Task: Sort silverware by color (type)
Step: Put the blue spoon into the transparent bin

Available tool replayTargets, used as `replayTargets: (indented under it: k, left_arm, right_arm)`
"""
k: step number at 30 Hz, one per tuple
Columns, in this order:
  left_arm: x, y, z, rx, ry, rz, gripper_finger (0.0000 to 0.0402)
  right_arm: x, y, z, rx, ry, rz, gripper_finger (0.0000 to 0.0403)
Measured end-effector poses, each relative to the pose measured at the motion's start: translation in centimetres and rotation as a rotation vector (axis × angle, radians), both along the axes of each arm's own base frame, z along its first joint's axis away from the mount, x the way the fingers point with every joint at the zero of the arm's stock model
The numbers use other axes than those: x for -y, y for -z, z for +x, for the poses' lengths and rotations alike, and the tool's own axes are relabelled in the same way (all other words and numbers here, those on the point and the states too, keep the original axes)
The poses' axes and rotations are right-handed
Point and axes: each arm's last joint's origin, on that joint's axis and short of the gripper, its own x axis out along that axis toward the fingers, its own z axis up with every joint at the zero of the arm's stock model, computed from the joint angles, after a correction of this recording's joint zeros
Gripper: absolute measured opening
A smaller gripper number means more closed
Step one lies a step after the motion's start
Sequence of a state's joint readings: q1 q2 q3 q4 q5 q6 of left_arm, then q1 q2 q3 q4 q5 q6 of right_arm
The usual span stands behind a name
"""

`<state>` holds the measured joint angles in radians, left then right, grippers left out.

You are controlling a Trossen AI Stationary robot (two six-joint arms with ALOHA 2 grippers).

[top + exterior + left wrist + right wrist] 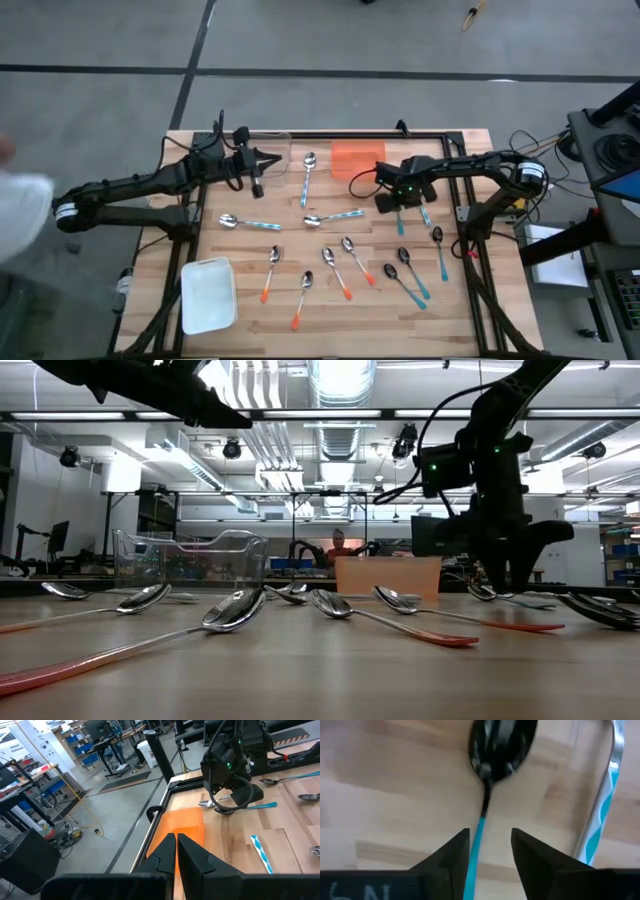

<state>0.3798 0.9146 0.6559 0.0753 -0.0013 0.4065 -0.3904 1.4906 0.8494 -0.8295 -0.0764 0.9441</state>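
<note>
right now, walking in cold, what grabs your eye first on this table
The scatter of small spoons across the wooden table, orange handles toward the near middle, teal ones at the right. Next, the right gripper low over the right side, fingers apart astride a dark-bowled teal spoon lying on the wood. The left gripper hangs shut near the far edge by a clear box.

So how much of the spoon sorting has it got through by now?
Barely begun. The orange bin, clear box and white tray show no spoons inside. The right gripper, jaws open, straddles a dark spoon's teal handle lying on the table. The left gripper waits shut. Orange-handled spoons still lie scattered.
</note>
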Motion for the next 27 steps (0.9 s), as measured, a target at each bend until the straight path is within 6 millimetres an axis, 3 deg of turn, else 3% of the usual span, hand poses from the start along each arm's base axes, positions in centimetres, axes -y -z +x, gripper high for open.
replayTargets:
  k: [16, 27]
  left_arm:
    - [0.0, 0.0, 0.0, -0.001, 0.001, 0.000, 0.0000]
    - [0.0, 0.0, 0.0, -0.003, 0.001, 0.003, 0.0000]
  right_arm:
    - [0.4, 0.1, 0.5, 0.025, 0.031, -0.120, 0.0135]
    - [-0.5, 1.5, 0.1, 0.037, 0.027, -0.147, 0.0134]
